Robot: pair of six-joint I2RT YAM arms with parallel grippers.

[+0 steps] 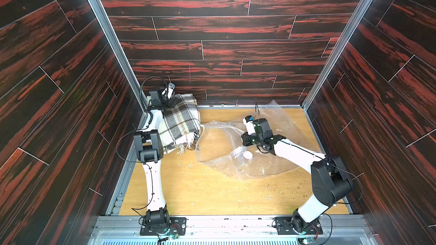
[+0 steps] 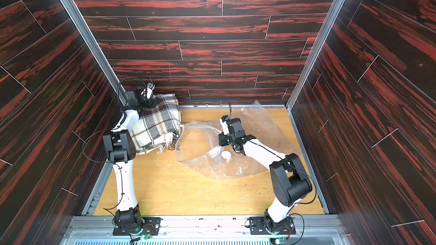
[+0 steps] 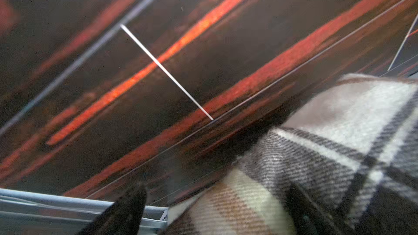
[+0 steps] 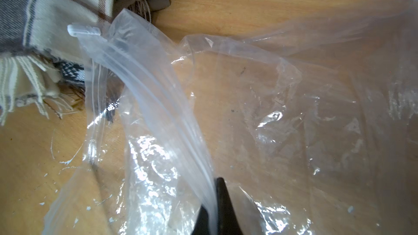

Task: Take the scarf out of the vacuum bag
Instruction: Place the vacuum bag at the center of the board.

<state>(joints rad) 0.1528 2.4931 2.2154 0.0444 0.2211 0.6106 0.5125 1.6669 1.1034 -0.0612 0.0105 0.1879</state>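
Plaid wool in grey, cream and brown: the scarf is shown bunched at the far left corner of the wooden tabletop, wholly outside the vacuum bag and leaning against the left arm. Its fringed end is seen just beside the bag's mouth in the right wrist view. The bag is spread crumpled across the middle and right of the tabletop, with the round white valve disc facing up in both top views. The zip-seal edge is lifted in an arc, and a white slider clip is carried at its far end. The left gripper is held at the scarf's far edge with its jaws spread wide and nothing grasped; one finger is seen over the cloth, the other beside it. The right gripper is clenched on the bag's zip-seal edge, the plastic pinched between its dark fingers. Dark, red-streaked wall panels enclose the workspace.
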